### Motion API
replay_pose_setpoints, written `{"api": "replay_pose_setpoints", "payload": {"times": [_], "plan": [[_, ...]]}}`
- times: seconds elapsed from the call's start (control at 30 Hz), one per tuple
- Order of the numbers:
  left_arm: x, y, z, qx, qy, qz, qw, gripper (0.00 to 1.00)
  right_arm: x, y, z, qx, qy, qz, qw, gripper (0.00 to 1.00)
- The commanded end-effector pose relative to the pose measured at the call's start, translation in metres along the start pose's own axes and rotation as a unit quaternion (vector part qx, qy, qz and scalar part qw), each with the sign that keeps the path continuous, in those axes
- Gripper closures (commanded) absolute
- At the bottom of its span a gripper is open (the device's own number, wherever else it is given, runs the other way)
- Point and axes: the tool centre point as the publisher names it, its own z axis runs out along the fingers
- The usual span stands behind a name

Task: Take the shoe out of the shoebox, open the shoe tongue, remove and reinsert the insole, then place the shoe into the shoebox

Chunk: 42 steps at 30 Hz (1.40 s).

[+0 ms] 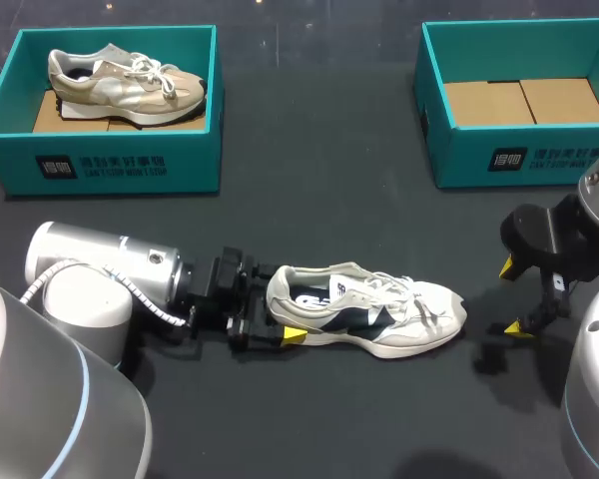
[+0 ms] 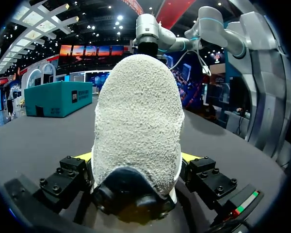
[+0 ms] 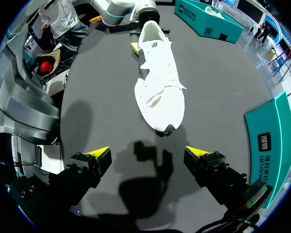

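Observation:
A white and navy shoe (image 1: 369,319) lies on its sole in the middle of the dark table, toe pointing right. My left gripper (image 1: 280,329) is at its heel and stands open. In the left wrist view the heel (image 2: 136,131) fills the gap between the two yellow-tipped fingers (image 2: 189,158). My right gripper (image 1: 510,297) hangs open and holds nothing, a short way right of the toe. Its wrist view shows the shoe (image 3: 160,87) lying ahead of the fingers, toe towards them. The teal shoebox (image 1: 509,160) at the back right holds only cardboard.
A second teal shoebox (image 1: 110,165) at the back left holds a beige shoe (image 1: 125,85). Dark tabletop lies bare between the two boxes and in front of the shoe. My left arm's grey body (image 1: 90,274) lies low along the table at the left.

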Motion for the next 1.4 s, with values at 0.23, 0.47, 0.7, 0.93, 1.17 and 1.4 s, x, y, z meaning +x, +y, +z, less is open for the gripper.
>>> {"api": "replay_pose_setpoints", "payload": {"times": [0.23, 0.47, 0.7, 0.93, 1.17, 1.4], "plan": [[-0.002, 0.002, 0.007, -0.003, -0.004, 0.001, 1.0, 1.0, 0.002, 0.0, 0.0, 0.001, -0.001, 0.0, 1.0, 0.0], [-0.001, 0.001, 0.004, -0.002, 0.01, 0.0, 1.0, 1.0, 0.002, 0.0, 0.0, 0.001, -0.001, 0.0, 1.0, 0.0], [-0.001, 0.001, 0.004, -0.002, 0.01, 0.0, 1.0, 1.0, 0.002, 0.0, 0.0, 0.001, -0.001, 0.0, 1.0, 0.0], [-0.001, 0.001, 0.004, -0.002, 0.01, 0.0, 1.0, 1.0, 0.002, 0.0, 0.0, 0.001, -0.001, 0.0, 1.0, 0.0], [-0.001, 0.001, 0.004, -0.002, 0.01, 0.0, 1.0, 1.0, 0.002, 0.0, 0.0, 0.001, -0.001, 0.0, 1.0, 0.0], [-0.001, 0.001, 0.004, -0.002, 0.01, 0.0, 1.0, 1.0, 0.004, 0.049, -0.008, 0.032, 0.008, 0.124, 0.992, 0.0]]}}
